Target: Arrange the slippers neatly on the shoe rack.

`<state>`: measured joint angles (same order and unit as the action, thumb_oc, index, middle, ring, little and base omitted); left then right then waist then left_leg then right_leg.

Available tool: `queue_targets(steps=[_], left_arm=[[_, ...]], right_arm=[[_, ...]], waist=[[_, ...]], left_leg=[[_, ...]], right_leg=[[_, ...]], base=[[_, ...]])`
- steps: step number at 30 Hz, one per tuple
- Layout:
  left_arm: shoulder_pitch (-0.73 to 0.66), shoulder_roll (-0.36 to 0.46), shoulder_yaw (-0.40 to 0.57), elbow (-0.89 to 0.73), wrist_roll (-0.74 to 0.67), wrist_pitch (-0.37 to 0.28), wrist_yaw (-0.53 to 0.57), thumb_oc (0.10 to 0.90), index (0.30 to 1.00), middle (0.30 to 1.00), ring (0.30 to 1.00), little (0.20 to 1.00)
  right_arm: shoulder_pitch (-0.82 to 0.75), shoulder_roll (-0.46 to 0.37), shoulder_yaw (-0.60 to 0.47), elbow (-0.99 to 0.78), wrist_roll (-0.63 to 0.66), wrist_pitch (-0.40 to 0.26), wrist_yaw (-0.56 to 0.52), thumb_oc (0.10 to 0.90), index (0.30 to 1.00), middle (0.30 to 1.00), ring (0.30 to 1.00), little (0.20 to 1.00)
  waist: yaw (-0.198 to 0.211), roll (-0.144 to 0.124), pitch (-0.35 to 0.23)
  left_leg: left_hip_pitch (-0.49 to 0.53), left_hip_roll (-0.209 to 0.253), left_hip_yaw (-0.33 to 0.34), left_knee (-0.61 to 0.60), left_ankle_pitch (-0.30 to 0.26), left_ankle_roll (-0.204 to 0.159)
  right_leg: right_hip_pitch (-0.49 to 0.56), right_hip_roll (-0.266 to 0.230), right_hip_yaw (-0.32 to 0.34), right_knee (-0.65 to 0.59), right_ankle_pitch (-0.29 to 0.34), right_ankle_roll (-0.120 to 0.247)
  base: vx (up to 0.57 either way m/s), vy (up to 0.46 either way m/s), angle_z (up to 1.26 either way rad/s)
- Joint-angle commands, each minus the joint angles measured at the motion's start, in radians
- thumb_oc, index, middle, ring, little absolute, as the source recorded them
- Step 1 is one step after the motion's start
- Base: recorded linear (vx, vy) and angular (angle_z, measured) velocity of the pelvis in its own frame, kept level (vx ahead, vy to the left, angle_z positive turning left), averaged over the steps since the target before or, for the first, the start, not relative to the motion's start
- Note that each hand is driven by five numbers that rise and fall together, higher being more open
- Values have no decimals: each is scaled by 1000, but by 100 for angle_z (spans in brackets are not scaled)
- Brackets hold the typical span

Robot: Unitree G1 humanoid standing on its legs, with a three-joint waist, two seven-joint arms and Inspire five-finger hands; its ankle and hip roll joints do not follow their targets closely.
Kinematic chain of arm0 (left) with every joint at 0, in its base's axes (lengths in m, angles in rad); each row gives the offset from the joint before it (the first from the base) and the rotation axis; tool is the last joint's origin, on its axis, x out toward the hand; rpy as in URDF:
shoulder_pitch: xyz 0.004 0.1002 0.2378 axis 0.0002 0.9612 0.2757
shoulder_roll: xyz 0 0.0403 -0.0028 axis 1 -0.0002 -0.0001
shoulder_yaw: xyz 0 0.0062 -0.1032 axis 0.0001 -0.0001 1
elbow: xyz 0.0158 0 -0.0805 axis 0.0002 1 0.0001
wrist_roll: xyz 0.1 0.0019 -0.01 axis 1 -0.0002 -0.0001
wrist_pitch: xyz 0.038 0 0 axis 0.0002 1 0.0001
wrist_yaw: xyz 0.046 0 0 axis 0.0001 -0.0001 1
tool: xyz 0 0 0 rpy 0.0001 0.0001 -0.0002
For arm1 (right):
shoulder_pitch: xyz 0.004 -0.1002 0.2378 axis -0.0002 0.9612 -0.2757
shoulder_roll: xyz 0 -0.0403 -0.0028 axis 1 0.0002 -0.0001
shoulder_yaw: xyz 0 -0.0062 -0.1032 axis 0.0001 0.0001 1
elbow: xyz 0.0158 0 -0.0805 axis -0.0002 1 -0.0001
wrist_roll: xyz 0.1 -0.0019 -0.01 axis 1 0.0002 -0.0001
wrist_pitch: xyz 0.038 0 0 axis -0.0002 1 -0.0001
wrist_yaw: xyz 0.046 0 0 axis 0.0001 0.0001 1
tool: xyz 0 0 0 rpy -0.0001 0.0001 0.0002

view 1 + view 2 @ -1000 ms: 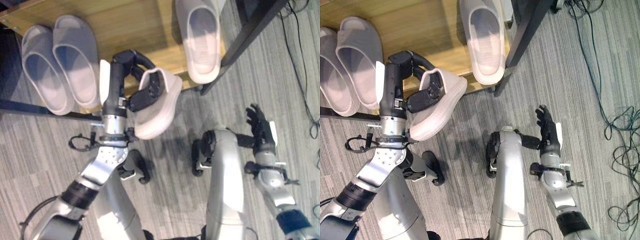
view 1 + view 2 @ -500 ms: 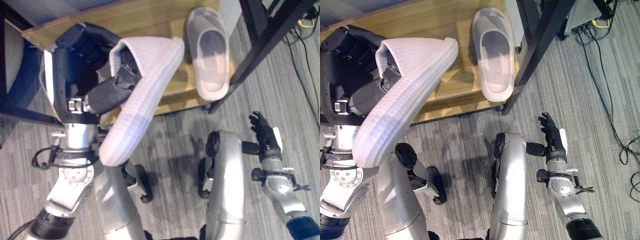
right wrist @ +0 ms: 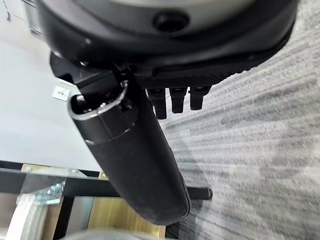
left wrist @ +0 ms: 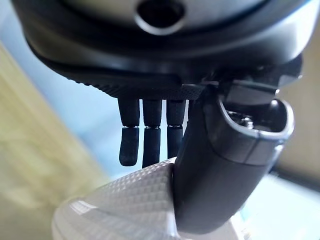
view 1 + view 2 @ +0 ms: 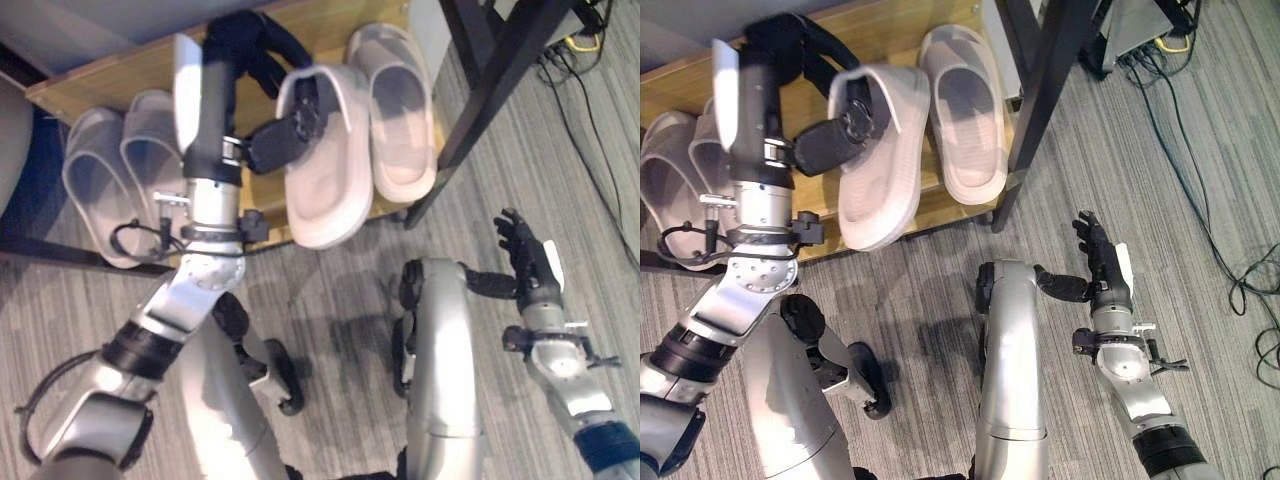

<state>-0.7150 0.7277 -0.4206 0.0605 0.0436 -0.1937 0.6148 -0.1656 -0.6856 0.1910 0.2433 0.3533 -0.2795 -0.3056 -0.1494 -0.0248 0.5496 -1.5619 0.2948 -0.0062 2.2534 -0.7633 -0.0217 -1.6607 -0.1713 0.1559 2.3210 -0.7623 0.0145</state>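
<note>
While its fingers and thumb pinched the strap of a pale grey slipper (image 5: pixel 322 165), the left robot hand (image 5: pixel 262 110) held the shoe over the wooden shoe rack (image 5: pixel 110 75), toe toward the back and heel hanging past the front edge. The slipper was a soft, wide-strapped slide with a ribbed sole rim; the left wrist view showed its waffle-textured strap (image 4: pixel 130 202) beneath the curled fingers (image 4: pixel 151 145). Just beside it on the rack lay a matching slipper (image 5: pixel 403 120), its heel near the front edge. A second pair (image 5: pixel 125 175) sat side by side on the rack to the left, with a bare strip of wood between that pair and the held shoe. A black frame leg (image 5: pixel 490 90) crossed just right of the rack. The right robot hand (image 5: pixel 528 262) hung over striped grey carpet (image 5: pixel 340 290), fingers straight and spread, well apart from the rack. No legible writing appeared on the slippers.
</note>
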Motion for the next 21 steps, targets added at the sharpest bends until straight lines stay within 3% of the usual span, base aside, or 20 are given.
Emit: queue_targets(steps=[1,15,16,17,18,21], left_arm=[[-196,60,-7,56,155,-14,130,400,300,300,300,300],[-339,14,-113,251,218,36,184,400,300,300,300,300],[-371,7,-136,289,216,43,178,529,493,493,493,493],[-372,7,-137,291,216,43,179,696,745,745,745,745],[-385,1,-149,308,214,47,173,800,900,900,900,900],[-431,-8,-177,353,214,56,153,800,900,900,900,900]], right_arm=[[-74,-74,-25,-59,-6,-128,-8,800,900,900,900,900],[-81,-87,-5,-55,3,-144,0,800,900,900,900,900],[-85,-87,0,-54,3,-144,1,800,900,900,900,900],[-85,-87,0,-54,3,-144,1,800,900,900,900,900],[-87,-87,3,-57,4,-144,3,800,900,900,900,900],[-90,-91,9,-59,3,-144,11,800,900,900,900,900]], waist=[[17,-56,-30],[4,-76,-30],[-2,-78,-30],[-2,-78,-30],[-4,-79,-30],[-14,-85,-30]], left_leg=[[-8,1,-39,-89,22,18],[-8,-2,-50,-70,2,23],[-8,-2,-49,-69,2,25],[-8,-2,-49,-70,2,25],[-8,-4,-49,-70,3,25],[-8,-7,-47,-68,3,26]], right_leg=[[91,-95,28,42,-83,11],[91,-90,13,32,-84,26],[91,-90,15,32,-85,28],[91,-90,15,32,-85,28],[91,-89,16,32,-86,28],[91,-87,23,36,-86,28]], base=[[4,43,-10],[6,22,-5],[0,0,0],[0,0,0],[0,0,0],[0,0,0]])
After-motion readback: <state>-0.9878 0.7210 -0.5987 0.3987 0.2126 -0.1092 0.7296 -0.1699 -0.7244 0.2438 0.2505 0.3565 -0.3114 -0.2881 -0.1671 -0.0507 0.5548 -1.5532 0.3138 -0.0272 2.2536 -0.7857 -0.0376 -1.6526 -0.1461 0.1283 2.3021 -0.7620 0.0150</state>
